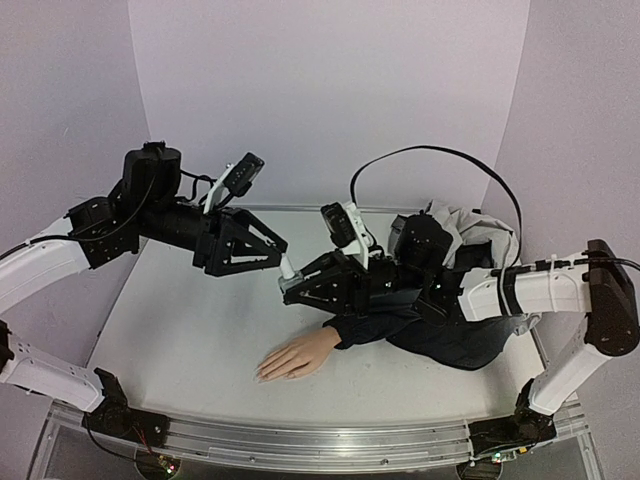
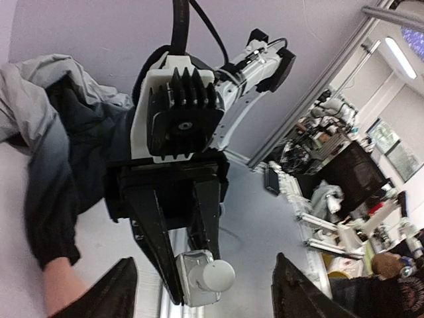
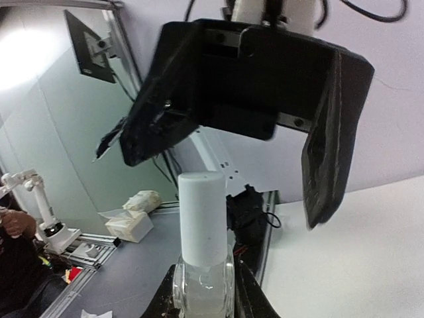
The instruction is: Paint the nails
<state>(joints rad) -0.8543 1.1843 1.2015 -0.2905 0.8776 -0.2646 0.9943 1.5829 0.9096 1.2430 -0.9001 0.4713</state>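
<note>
The peach mannequin hand (image 1: 296, 354) lies palm down on the table, its fingers pointing left and its dark navy sleeve (image 1: 400, 325) running right. The nails (image 1: 263, 374) are too small to make out. My right gripper (image 1: 292, 288) is shut on a small clear glass bottle (image 3: 203, 281) with a white cap (image 3: 203, 215) and holds it above the table, behind the hand. My left gripper (image 1: 283, 254) is open, its fingers spread to either side of the cap without touching it. The left wrist view shows the bottle (image 2: 202, 278) between my left fingertips (image 2: 122, 291).
A grey and navy garment (image 1: 470, 250) is heaped at the back right, under the right arm. Pale purple walls close in the table (image 1: 180, 330) on three sides. A metal rail (image 1: 300, 440) runs along the near edge.
</note>
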